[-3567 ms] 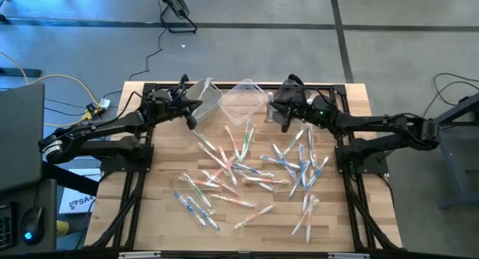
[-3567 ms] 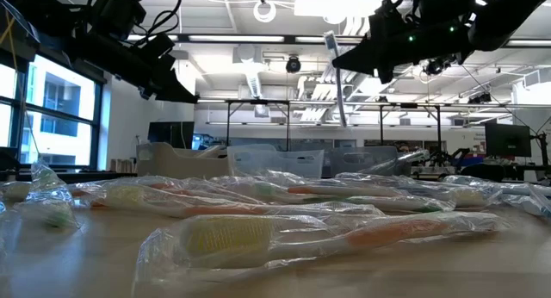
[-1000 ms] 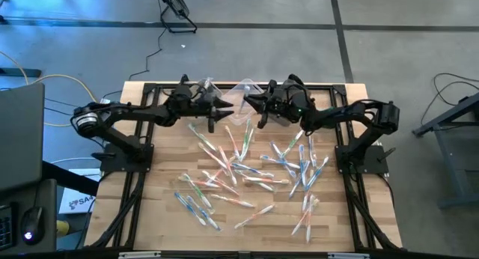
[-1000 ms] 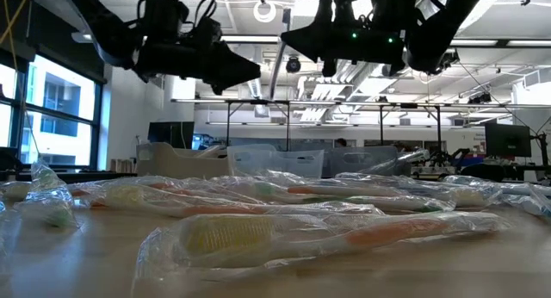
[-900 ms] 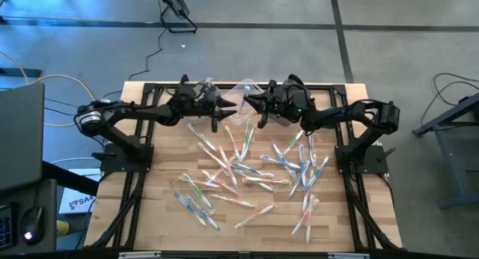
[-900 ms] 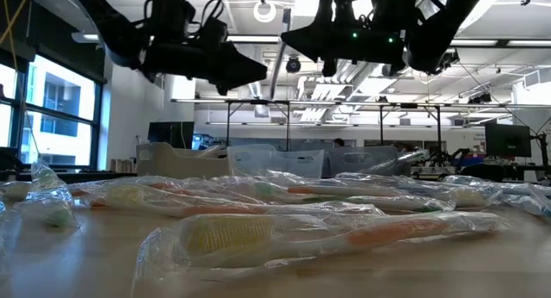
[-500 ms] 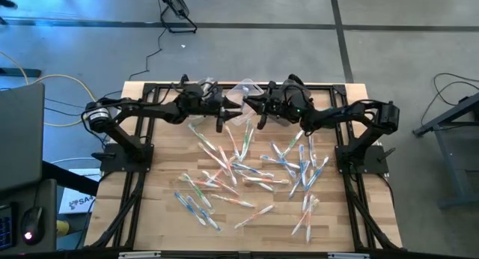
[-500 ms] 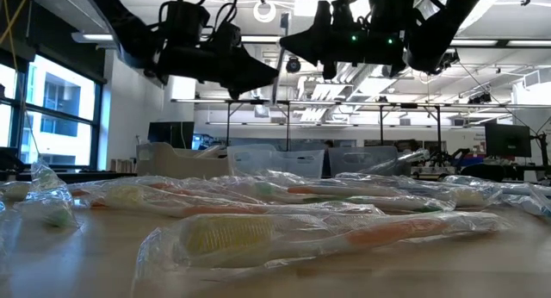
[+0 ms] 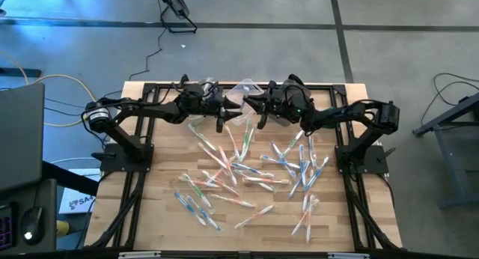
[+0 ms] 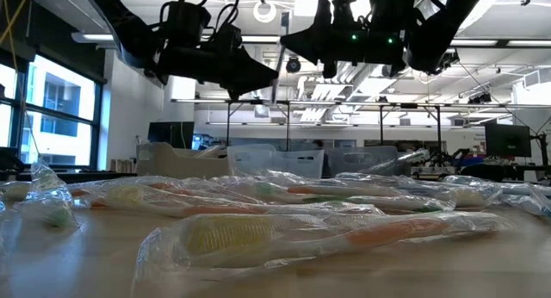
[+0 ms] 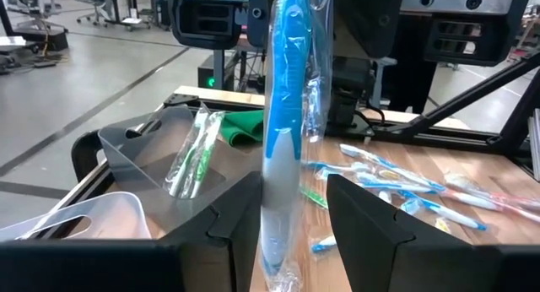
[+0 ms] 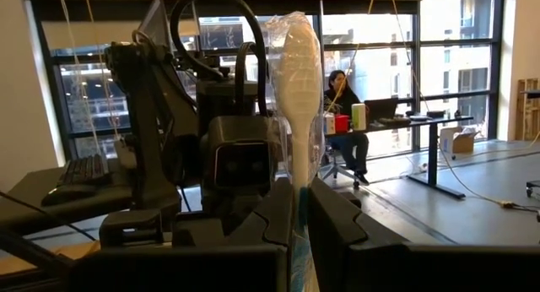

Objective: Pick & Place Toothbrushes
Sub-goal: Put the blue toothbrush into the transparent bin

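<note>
Toothbrush (image 11: 281, 115) upright between left gripper (image 11: 291, 212) fingers, which stand apart, not pinching; right gripper (image 12: 299, 216) clamps its other end. Handover over bins (image 11: 152, 153). Risk: right lets go early, brush drops.

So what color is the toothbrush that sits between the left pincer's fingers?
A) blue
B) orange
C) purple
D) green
A: in the left wrist view, the wrapped toothbrush standing upright between the left pincer fingers has a blue handle fading to white lower down.
</note>
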Motion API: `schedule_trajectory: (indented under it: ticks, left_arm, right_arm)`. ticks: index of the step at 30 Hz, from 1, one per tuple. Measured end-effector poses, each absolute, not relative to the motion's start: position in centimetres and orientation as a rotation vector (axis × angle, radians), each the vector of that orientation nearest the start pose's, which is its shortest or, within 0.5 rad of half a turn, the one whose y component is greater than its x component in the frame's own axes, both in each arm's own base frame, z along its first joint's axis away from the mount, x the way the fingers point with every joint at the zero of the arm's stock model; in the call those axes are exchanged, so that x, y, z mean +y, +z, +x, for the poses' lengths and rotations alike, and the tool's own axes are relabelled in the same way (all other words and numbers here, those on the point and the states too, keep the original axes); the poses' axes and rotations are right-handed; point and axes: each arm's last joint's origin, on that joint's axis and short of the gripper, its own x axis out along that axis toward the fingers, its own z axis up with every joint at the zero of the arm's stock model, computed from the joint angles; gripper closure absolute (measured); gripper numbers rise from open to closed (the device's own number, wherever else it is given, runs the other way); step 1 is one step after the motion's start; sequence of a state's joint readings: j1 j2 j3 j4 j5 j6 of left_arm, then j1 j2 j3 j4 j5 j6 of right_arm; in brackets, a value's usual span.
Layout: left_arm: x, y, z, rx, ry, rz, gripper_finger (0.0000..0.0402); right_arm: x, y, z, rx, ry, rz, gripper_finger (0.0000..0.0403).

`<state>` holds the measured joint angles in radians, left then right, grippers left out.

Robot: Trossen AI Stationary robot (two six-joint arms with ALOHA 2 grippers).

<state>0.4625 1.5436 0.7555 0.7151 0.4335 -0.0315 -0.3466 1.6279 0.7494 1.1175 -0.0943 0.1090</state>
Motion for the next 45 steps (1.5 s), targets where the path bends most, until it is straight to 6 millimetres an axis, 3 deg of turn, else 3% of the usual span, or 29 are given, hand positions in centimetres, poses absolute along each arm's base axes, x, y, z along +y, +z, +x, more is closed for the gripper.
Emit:
schedule_trajectory:
  ticks: [11,27,41,45]
  left_arm:
    - [13.36,22.91,29.34,0.065,0.061,-0.065,0.0357]
    - [13.34,22.91,29.34,0.065,0.061,-0.065,0.0358]
    - [13.33,22.89,29.33,0.065,0.063,-0.092,0.0363]
    - [13.34,22.93,29.30,0.062,0.045,-0.104,0.0370]
  right_arm:
    - [-10.99,23.97,31.28,-0.249,-0.252,0.062,0.0392]
    - [-10.87,23.96,31.30,-0.243,-0.204,0.052,0.0388]
    - [-10.54,23.94,31.35,-0.226,-0.106,0.042,0.0214]
    - [-10.73,24.81,30.66,-0.203,-0.076,0.037,0.0162]
